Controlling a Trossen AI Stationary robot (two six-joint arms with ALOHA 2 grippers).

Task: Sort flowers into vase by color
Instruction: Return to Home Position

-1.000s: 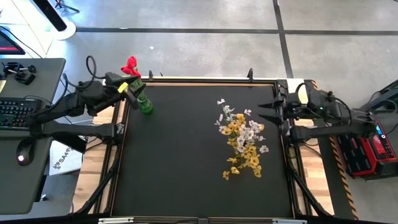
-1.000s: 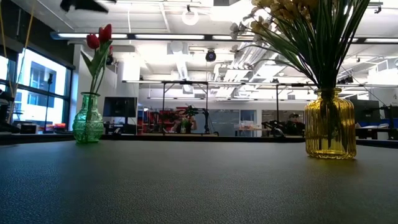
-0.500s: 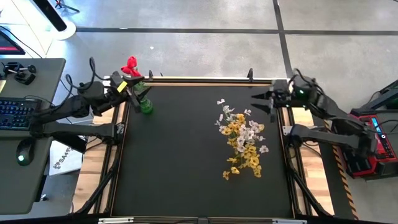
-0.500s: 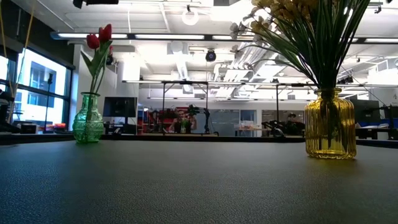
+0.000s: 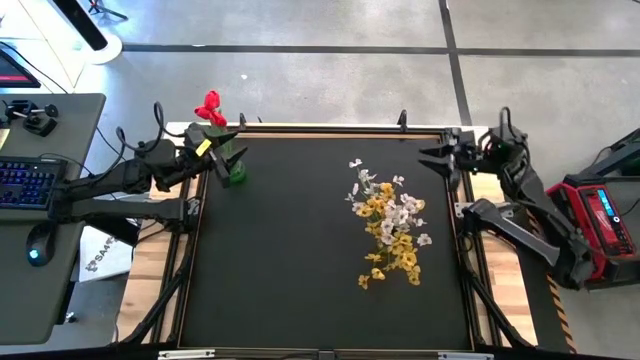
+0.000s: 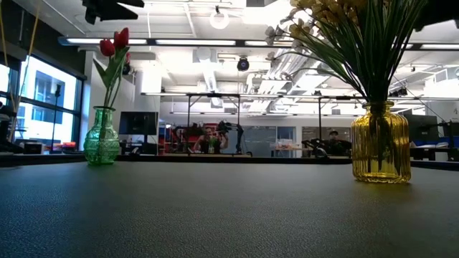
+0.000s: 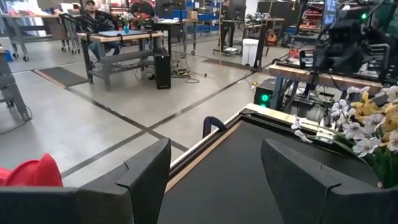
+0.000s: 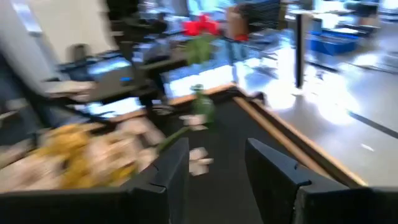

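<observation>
**Both grippers at the table's far corners, flowers standing in their vases**

The left gripper (image 5: 212, 155) hangs over the left edge of the wooden rim (image 5: 330, 129), near the far-left corner and just beside the green vase (image 5: 235, 170). From above I cannot tell whether they touch. The right gripper (image 5: 428, 160) sits at the far-right corner, over the rim and apart from the bouquet. Between the two vases runs a broad stretch of black mat (image 5: 300, 260), reaching to the near edge.

The high view shows only a cluster of yellow and white sprays (image 5: 392, 225), which hides the vessel under them. The low view shows it: a ribbed yellow vase (image 6: 380, 142) with green stems fanning upward. It also shows the green vase as glass, upright, holding the red tulips (image 6: 115, 43) on long stems. A dark piece of an arm shows above them.

The left wrist view shows that gripper's (image 7: 214, 146) jaws spread wide with nothing between them. A red tulip head lies by one finger and the sprays stand across the table. A person (image 7: 93, 7) sits at a bench in the room beyond. The right wrist view is blurred, but its gripper's (image 8: 216, 149) jaws stand apart and hold nothing.
</observation>
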